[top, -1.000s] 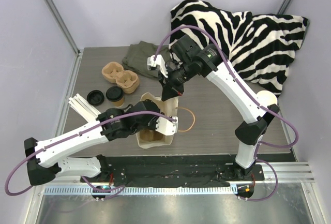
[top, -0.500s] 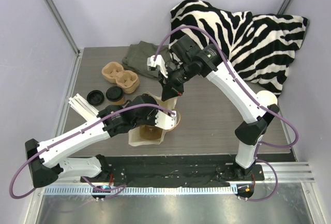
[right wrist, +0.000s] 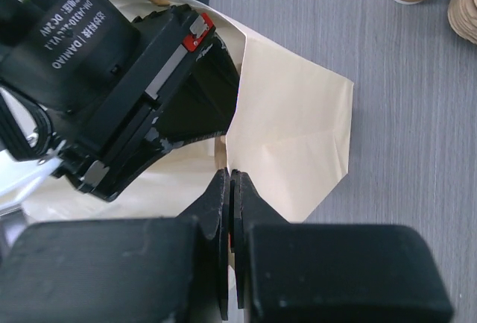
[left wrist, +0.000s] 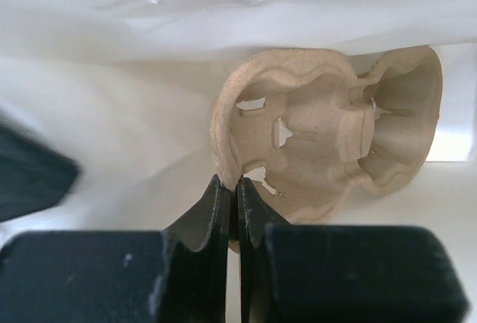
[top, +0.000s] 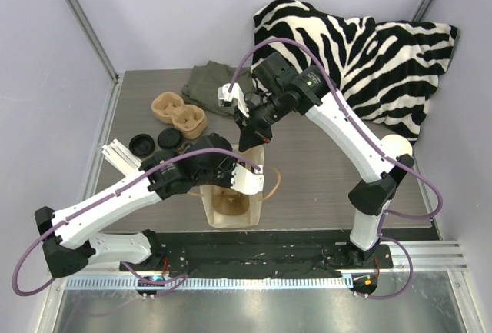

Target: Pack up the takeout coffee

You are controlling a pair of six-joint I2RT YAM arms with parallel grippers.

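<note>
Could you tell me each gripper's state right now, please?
Left gripper: shut on the cup carrier rim.
Right gripper: shut on the paper bag edge.

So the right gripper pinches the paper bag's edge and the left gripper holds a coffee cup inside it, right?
Not a cup: inside the paper bag, the left gripper holds a pulp cup carrier by its rim, as the left wrist view shows. The right gripper does pinch the bag's edge.

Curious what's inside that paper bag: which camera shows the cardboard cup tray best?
The left wrist view: the cup tray fills it, its rim pinched by the left hand. The overhead view shows only a brown patch inside the bag; the right wrist view shows none of it.
</note>
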